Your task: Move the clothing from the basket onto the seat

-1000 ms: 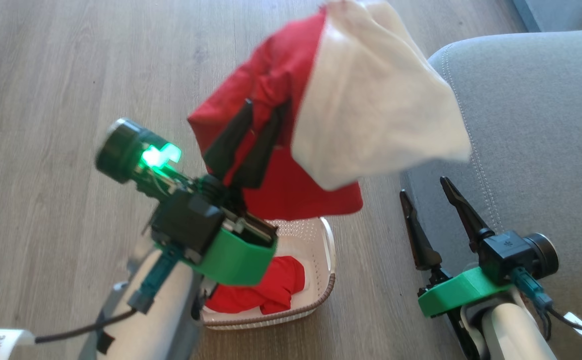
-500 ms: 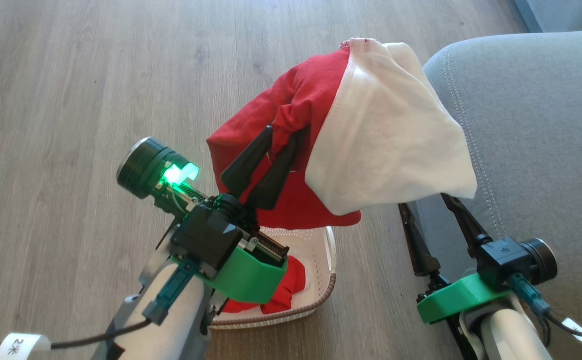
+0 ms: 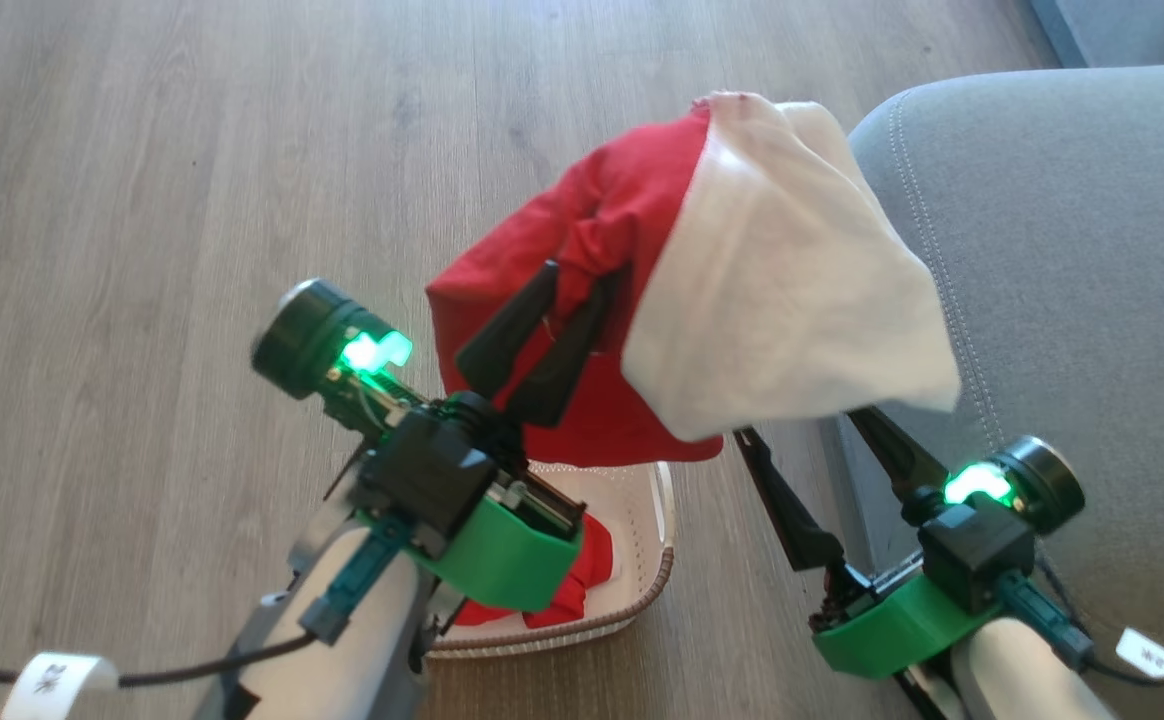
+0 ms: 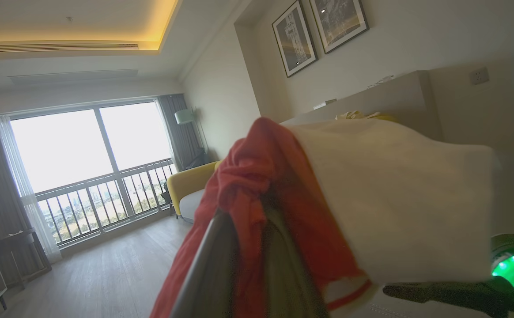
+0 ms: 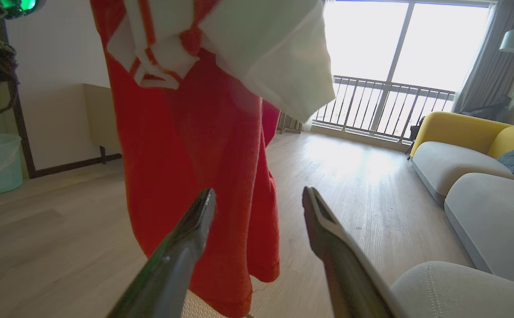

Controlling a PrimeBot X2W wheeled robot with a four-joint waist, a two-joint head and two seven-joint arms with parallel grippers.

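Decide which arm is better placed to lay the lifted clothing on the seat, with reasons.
Left. The left gripper is shut on the clothing, held over the basket beside the seat; the right gripper is open, empty.

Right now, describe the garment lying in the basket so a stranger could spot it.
Left of the grey seat, a cream basket stands on the floor. Inside lies a crumpled red garment. Unlike the red and white clothes hanging from the left gripper, nothing grips it.
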